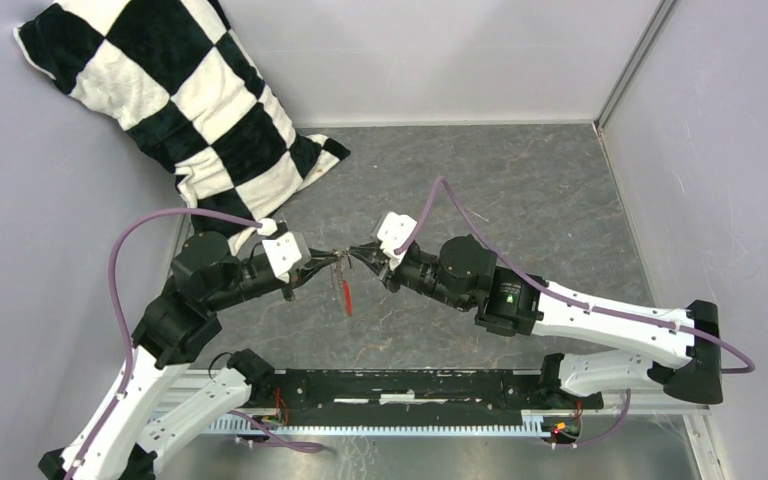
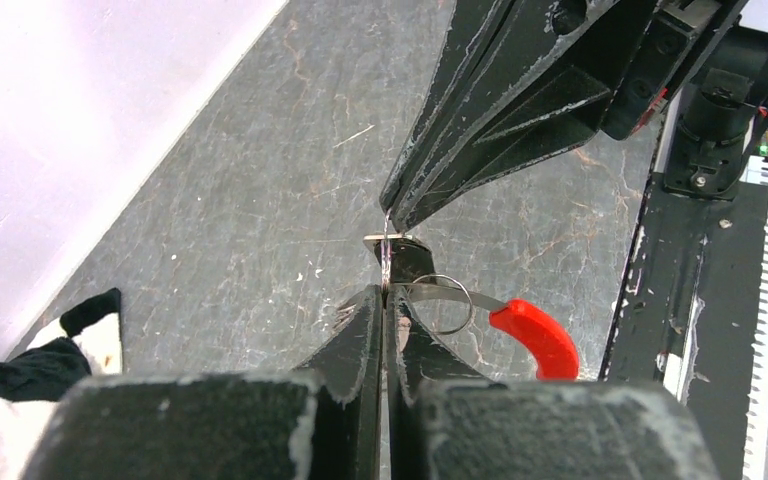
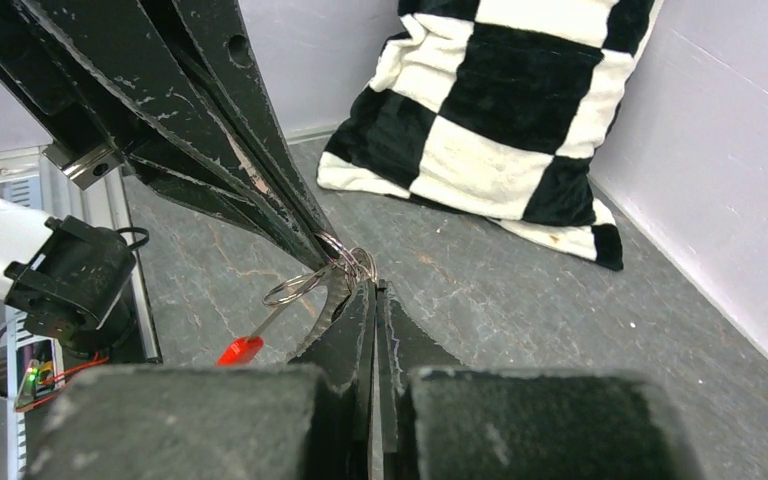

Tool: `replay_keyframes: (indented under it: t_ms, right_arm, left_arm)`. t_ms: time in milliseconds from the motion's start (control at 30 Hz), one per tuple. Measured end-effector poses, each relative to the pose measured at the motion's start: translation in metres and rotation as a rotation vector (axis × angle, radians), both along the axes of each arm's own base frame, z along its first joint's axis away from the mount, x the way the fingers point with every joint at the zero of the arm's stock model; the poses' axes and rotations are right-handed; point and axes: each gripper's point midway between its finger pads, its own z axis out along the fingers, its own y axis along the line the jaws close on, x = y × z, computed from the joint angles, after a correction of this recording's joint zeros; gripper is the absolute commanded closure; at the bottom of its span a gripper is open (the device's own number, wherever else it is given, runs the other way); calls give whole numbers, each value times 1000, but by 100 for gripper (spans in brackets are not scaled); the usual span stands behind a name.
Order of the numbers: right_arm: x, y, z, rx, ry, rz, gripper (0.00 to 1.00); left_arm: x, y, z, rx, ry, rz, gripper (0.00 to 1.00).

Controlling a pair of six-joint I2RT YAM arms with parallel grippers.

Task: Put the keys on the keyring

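The keyring [image 2: 387, 262] is a thin silvery loop, edge-on in the left wrist view, held above the table between both grippers. My left gripper [image 2: 387, 296] is shut on its near side. My right gripper [image 3: 375, 290] is shut on the opposite side, with its fingers [image 2: 480, 110] coming in from above in the left wrist view. A smaller ring [image 2: 447, 302] and a red tag [image 2: 537, 338] hang from the loop. A tiny black piece with a silvery edge [image 2: 407, 255], seemingly the key, sits against the loop; I cannot tell whether it is threaded. From above, the grippers meet at the keyring [image 1: 345, 256], the red tag [image 1: 347, 296] dangling.
A black-and-white checkered pillow [image 1: 180, 100] leans in the far left corner. Grey walls close in the marbled table [image 1: 520, 190] on the left, back and right. The black base rail [image 1: 410, 385] runs along the near edge.
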Motion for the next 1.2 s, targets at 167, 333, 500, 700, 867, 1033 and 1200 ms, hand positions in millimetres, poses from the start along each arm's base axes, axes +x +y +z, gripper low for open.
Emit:
replay_keyframes:
  t_ms: [167,333,500,700,867,1033,1200]
  right_arm:
    - [0,1,-1,3,10,12,99]
    - [7,-6,-15,-75,2,-7,99]
    - [10,-5,-17,-157,-25,-5,99]
    - [12,-5,-11,-205,-59,4,99]
    - [11,-5,-13,-234,-70,13,99]
    - [10,-6,-17,-259,-80,28,99]
    - [9,-5,-18,-272,-91,41,99]
  left_arm:
    - [-2,0,0,-3,-3,-11,61]
    - [-7,-2,0,1,9,-35,54]
    - [-2,-4,-2,31,52,-30,54]
    - [8,-10,-2,66,101,-20,57]
    - [15,-14,-12,104,156,-20,59]
    - [15,-14,-18,123,180,-20,60]
    - [13,-9,1,133,119,-24,61]
